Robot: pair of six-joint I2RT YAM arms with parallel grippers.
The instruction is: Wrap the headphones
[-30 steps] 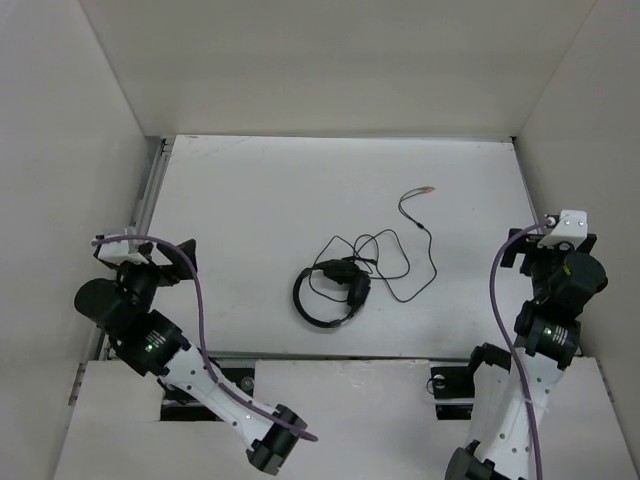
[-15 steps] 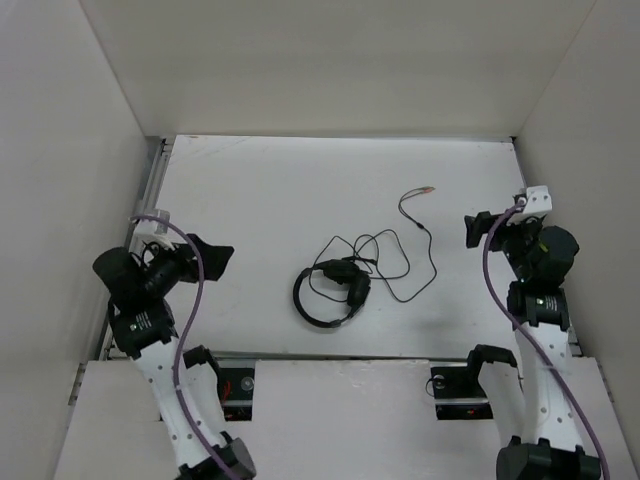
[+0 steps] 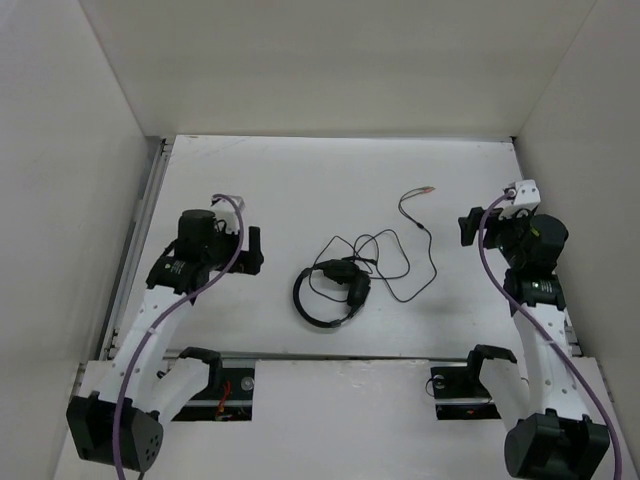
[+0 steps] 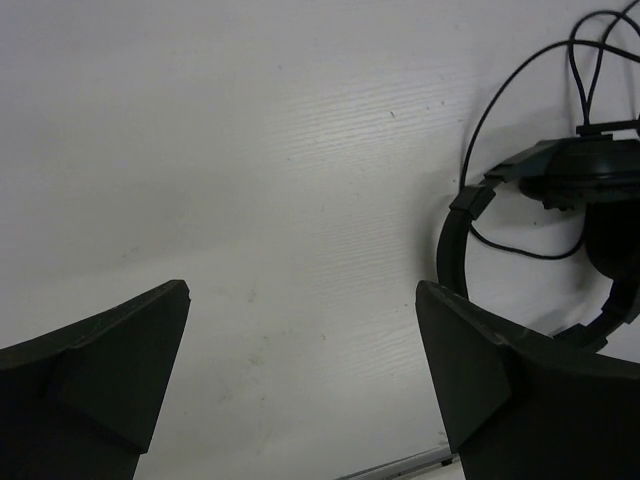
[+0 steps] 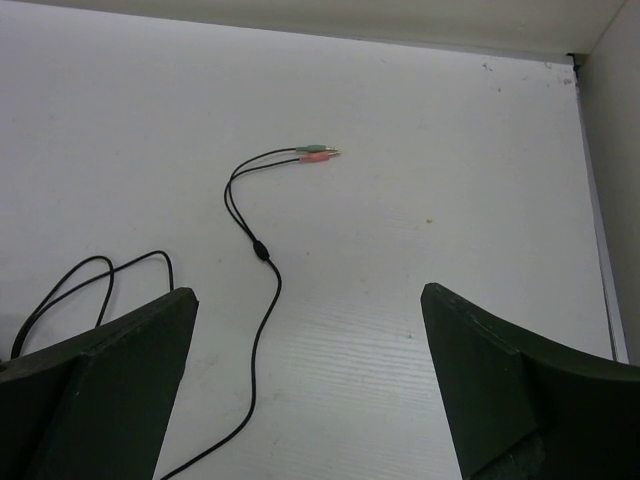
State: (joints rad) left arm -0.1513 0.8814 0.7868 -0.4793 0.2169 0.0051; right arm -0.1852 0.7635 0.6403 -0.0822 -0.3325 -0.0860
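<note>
**Top view:** headphones (image 3: 330, 295), black, with a round band and padded cups, lie flat mid-table (image 3: 250, 180) on its matte white surface. Their thin cable (image 3: 435, 268) loops off to the far right. The left gripper (image 3: 255, 250) is near their left; the right gripper (image 3: 466, 228) is well apart.
**Left wrist:** dark fingers (image 4: 90, 380) spread wide, empty; band arc at right.
**Right wrist:** fingers spread wide, empty; the cable forks into green and pink plugs (image 5: 318, 153) pointing right.

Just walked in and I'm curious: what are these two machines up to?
The job is wrapping the black over-ear headphones lying on the white table, thin black cable sprawled loose, its pink and green plugs far out. The robot's left hand and right hand are open, empty, one either side, touching nothing. Wrapping has not started.
</note>
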